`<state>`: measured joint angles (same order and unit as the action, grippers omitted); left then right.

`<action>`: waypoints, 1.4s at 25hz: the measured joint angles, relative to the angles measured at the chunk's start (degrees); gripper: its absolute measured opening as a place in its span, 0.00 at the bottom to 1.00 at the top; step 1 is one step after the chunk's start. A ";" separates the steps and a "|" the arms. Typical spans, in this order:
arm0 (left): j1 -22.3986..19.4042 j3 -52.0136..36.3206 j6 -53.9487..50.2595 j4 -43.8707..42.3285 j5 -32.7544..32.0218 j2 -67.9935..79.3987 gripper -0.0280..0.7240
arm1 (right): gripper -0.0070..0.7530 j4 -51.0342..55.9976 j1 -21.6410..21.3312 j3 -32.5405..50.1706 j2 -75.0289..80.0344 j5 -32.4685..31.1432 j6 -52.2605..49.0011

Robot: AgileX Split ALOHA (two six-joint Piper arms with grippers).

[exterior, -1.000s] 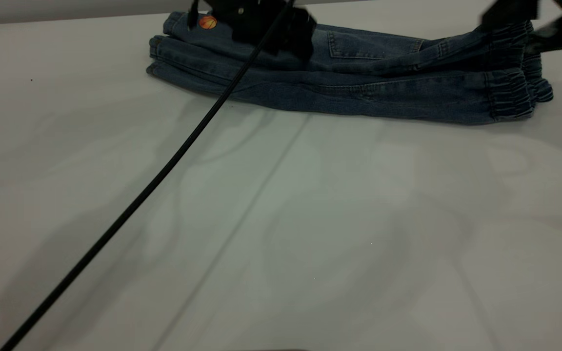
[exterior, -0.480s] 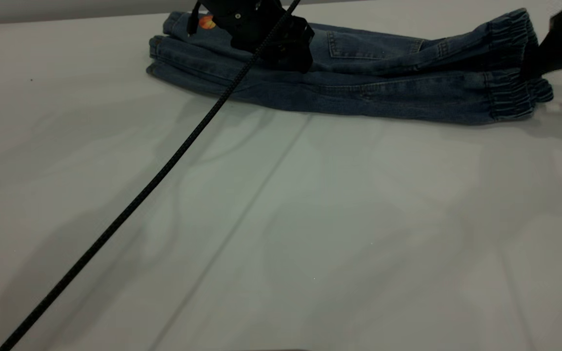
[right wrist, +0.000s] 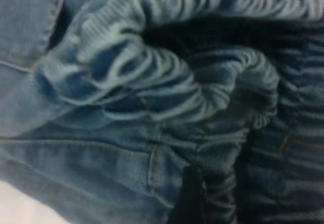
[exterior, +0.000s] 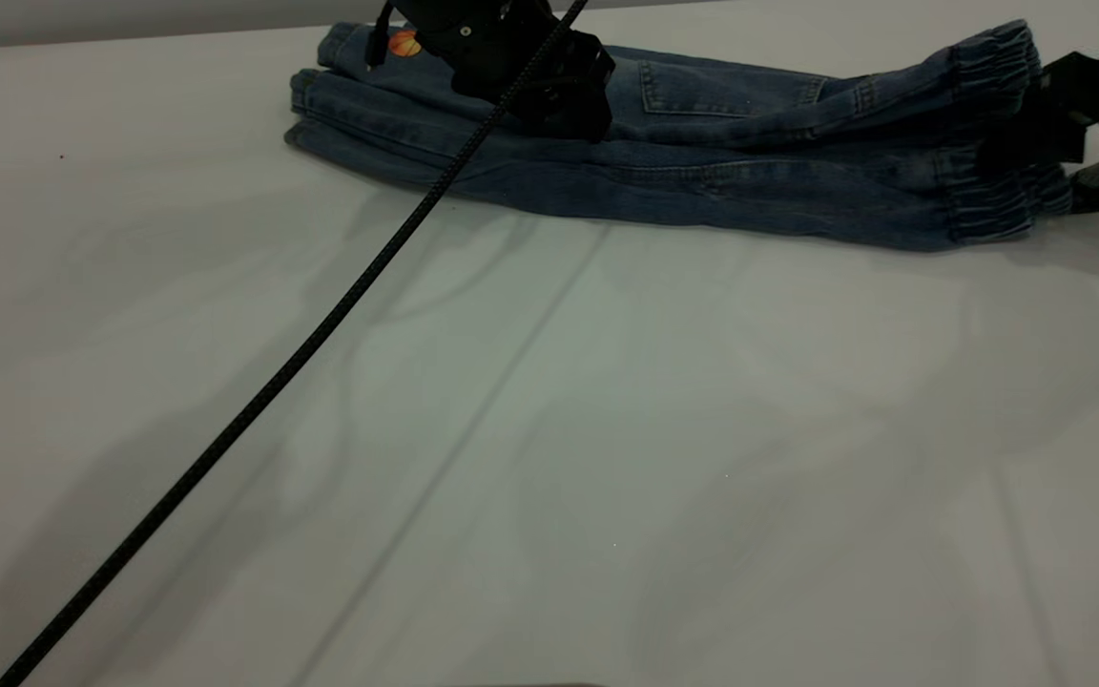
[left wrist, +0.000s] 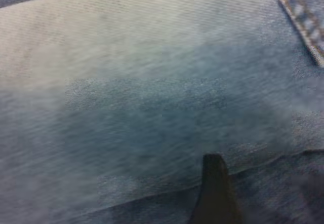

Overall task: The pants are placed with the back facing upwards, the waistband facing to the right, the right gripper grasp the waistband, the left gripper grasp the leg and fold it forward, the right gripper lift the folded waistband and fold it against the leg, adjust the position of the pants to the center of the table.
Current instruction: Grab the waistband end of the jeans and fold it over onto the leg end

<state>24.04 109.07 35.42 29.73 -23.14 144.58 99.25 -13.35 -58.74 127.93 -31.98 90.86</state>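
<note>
The blue denim pants (exterior: 683,157) lie folded lengthwise near the far edge of the large smooth pale grey table (exterior: 549,429), stretched from left of centre to the right edge. The gathered, ruched elastic waistband (exterior: 988,143) forms the right end of the bundle; its upper fold stands raised above the lower layer. The printed leg (exterior: 387,57) lies at the left end, toward the far edge, with an orange ball print (exterior: 405,43) visible on it.

The black left gripper (exterior: 559,91) rests on the denim near the middle of the pants, beside the stitched back patch pocket (exterior: 721,88). Whether its fingers are apart or together cannot be told; its wrist view shows only one dark fingertip against faded cloth. A black braided cable (exterior: 301,353) runs from it to the near left corner.

The black right gripper (exterior: 1065,143) sits at the waistband end, touching the ruched band. Its fingers are apart.
</note>
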 joint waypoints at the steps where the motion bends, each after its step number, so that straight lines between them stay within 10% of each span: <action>1: 0.00 0.00 0.00 0.00 0.00 0.00 0.65 | 0.70 0.42 0.00 -0.12 0.44 -1.55 0.04; 5: 0.00 0.00 0.00 0.00 0.00 0.00 0.65 | 0.58 1.09 0.00 -0.37 1.49 -3.27 -0.04; 11: 0.00 0.00 0.00 0.00 0.73 0.06 0.65 | 0.08 1.54 -0.12 -0.37 2.30 -6.23 -0.81; 23: 0.00 0.44 0.00 1.96 3.60 2.80 0.65 | 0.06 -6.75 -0.24 -8.68 2.30 -26.31 -11.31; 35: 6.60 2.27 0.00 2.22 2.07 3.45 0.65 | 0.06 -13.80 -0.24 -15.33 -3.25 -28.33 -19.17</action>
<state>30.64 111.35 35.42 31.95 -21.07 148.03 85.45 -13.59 -74.07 124.68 -60.31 71.70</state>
